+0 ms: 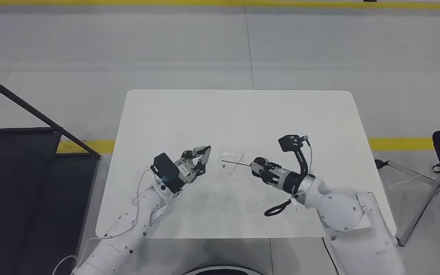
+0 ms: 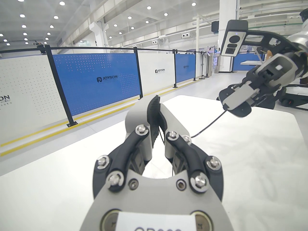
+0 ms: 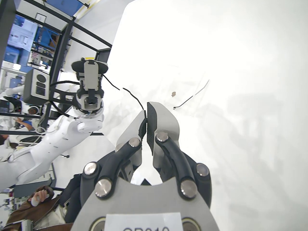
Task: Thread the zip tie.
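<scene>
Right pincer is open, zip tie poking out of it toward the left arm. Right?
No, not open: the right wrist view shows the right pincer shut on the zip tie, which does poke out toward the left arm.

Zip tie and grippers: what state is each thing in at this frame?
right gripper, shut on one end of the zip tie.
zip tie, held in the air, no loop visible, reaching toward the left gripper.
left gripper, shut; hold on the tie unclear.
loose strap, lying on the table.
</scene>
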Controlling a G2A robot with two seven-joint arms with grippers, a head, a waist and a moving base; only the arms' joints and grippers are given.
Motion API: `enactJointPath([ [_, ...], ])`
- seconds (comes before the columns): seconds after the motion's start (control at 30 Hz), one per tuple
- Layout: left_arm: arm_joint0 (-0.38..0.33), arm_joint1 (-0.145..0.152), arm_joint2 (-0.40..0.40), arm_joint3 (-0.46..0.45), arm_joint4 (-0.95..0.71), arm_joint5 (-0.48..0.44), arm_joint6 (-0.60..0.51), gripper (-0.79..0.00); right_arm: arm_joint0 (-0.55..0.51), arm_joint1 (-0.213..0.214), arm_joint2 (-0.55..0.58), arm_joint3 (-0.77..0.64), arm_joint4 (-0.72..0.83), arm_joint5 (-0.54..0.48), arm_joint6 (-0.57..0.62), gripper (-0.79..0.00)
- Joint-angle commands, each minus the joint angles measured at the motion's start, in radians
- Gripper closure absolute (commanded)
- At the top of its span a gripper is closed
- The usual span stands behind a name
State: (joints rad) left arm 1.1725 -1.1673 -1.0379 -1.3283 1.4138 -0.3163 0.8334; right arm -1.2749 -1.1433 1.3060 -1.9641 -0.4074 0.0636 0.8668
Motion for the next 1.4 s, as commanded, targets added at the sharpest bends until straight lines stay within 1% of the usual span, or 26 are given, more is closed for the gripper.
enactJointPath([
  [0.0, -0.005, -0.002, 0.003, 0.012, 0.024, 0.008, 0.021, 0.000, 0.001, 0.002, 0.020, 0.006, 0.057, -0.009, 0.031, 0.000],
  [0.13, -0.015, -0.003, 0.010, 0.038, 0.075, 0.011, 0.050, 0.000, -0.006, 0.008, 0.050, 0.005, 0.107, -0.015, 0.070, 0.000],
  [0.2, -0.018, -0.005, 0.012, 0.046, 0.076, 0.012, 0.055, 0.000, -0.013, 0.010, 0.063, 0.000, 0.129, -0.011, 0.074, 0.000],
  [0.73, -0.018, -0.005, 0.012, 0.046, 0.076, 0.012, 0.055, 0.000, -0.026, 0.013, 0.074, -0.014, 0.138, -0.004, 0.068, 0.000],
  [0.8, -0.011, -0.006, 0.010, 0.030, 0.077, 0.027, 0.038, 0.000, -0.035, 0.012, 0.070, -0.012, 0.138, 0.011, 0.030, 0.000],
  [0.9, -0.002, -0.007, 0.005, 0.017, 0.079, 0.037, 0.043, 0.000, -0.034, 0.010, 0.061, -0.015, 0.159, 0.049, 0.017, 0.000],
  [1.03, -0.001, -0.009, 0.008, 0.022, 0.103, 0.047, 0.069, 0.000, -0.015, 0.010, 0.047, -0.012, 0.179, 0.092, 0.034, 0.000],
  [1.17, -0.003, -0.013, 0.019, 0.035, 0.171, 0.119, 0.094, 0.000, 0.006, 0.009, 0.029, -0.004, 0.204, 0.131, 0.041, 0.000],
  [1.23, -0.004, -0.017, 0.028, 0.042, 0.190, 0.141, 0.105, 0.000, 0.017, 0.008, 0.020, 0.001, 0.226, 0.131, 0.061, 0.000],
  [1.37, -0.012, -0.023, 0.041, 0.059, 0.202, 0.155, 0.117, 0.000, 0.037, 0.010, 0.023, 0.024, 0.260, 0.125, 0.081, 0.000],
])
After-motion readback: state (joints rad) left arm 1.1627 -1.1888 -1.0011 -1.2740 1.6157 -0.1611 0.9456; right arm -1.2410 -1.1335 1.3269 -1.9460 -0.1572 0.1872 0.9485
